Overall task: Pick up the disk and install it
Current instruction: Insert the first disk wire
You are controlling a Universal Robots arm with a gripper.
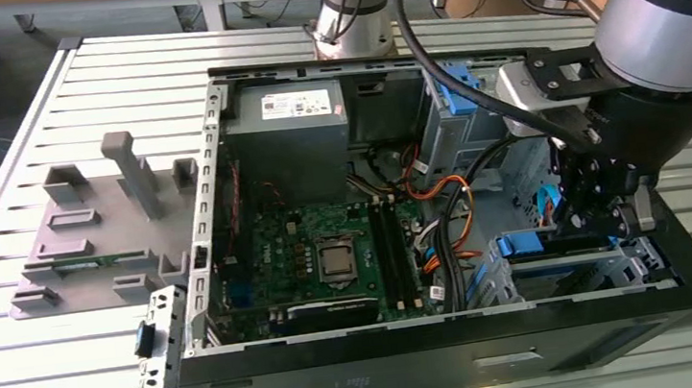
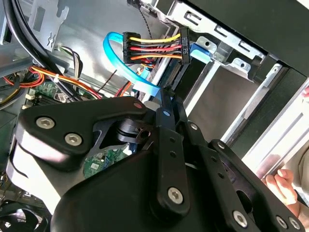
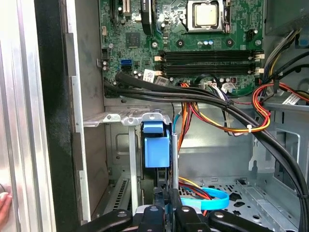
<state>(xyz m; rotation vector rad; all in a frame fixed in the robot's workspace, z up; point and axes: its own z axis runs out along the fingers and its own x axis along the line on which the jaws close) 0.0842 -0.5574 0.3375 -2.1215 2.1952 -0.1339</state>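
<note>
Slatted metal surface [image 1: 30,377] carrying an opened computer case [image 1: 339,378]. Tool [image 1: 599,211] lowered into the drive cage [image 3: 123,118] at the exterior view's right — whether its fingers pinch anything cannot be told. Disk [image 3: 157,150], blue rail uppermost, stands edge-on in the cage slot beneath the tool. Judgement: keep it square to the guides — clear of the blue data cable [image 2: 118,58].
</note>
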